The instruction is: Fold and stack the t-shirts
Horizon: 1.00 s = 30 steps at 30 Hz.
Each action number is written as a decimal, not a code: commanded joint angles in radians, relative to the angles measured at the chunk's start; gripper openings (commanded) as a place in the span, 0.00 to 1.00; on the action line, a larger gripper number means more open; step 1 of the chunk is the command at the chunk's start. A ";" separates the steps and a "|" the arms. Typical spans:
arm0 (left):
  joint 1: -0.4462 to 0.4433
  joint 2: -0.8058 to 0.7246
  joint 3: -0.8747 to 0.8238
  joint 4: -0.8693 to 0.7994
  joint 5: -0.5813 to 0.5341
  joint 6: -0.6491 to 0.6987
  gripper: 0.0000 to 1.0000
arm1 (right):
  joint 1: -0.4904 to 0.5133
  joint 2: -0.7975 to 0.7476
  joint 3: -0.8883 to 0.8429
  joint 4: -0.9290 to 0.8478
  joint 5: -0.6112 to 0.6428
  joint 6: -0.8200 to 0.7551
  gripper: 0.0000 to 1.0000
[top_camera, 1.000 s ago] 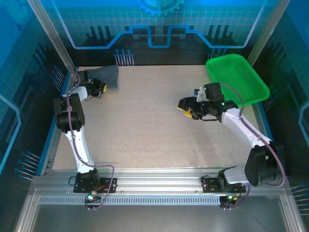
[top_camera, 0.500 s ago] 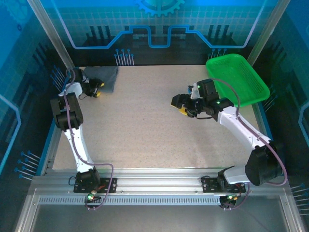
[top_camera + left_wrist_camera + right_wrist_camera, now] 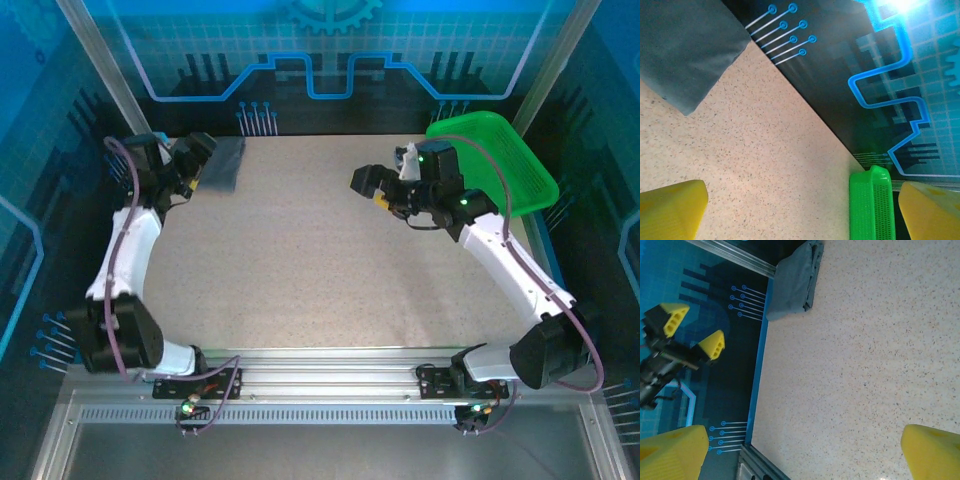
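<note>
Inspection of work cell, overhead and wrist views.

Item 1: The t-shirt is lying folded in the far-left corner of the speckled counter, close to the back wall. From the right wrist view its stacked layers are showing along one edge. It is dark slate-grey and plain.

Item 2: The left end effector is hovering just beside the t-shirt, on its left-hand side, with the jaws standing wide apart and gripping nothing. In the left wrist view its yellow fingertips are sitting at the two lower corners with bare counter between them, and the shirt is lying apart from both, at the upper left.

Item 3: The right end effector is hanging above the counter's far-right part, just left of the green basket, and pointing toward the left side. Its yellow fingertips are spread wide with nothing between them.

Item 4: The green basket is sitting at the far-right corner, well apart from the t-shirt. It is holding nothing.
</note>
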 commanded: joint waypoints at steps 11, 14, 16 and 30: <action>-0.209 -0.496 -0.268 -0.487 -0.571 -0.048 0.99 | -0.048 -0.116 -0.040 -0.195 0.183 -0.166 1.00; -0.284 -0.591 -0.351 -0.497 -0.720 0.038 0.99 | -0.053 -0.180 -0.096 -0.262 0.372 -0.203 1.00; -0.320 -0.657 -0.429 -0.427 -0.742 0.209 0.99 | -0.047 -0.243 -0.158 -0.298 0.588 -0.211 1.00; -0.315 -0.452 -0.917 0.496 -0.630 0.707 0.99 | -0.148 -0.432 -0.913 0.548 0.872 -0.669 1.00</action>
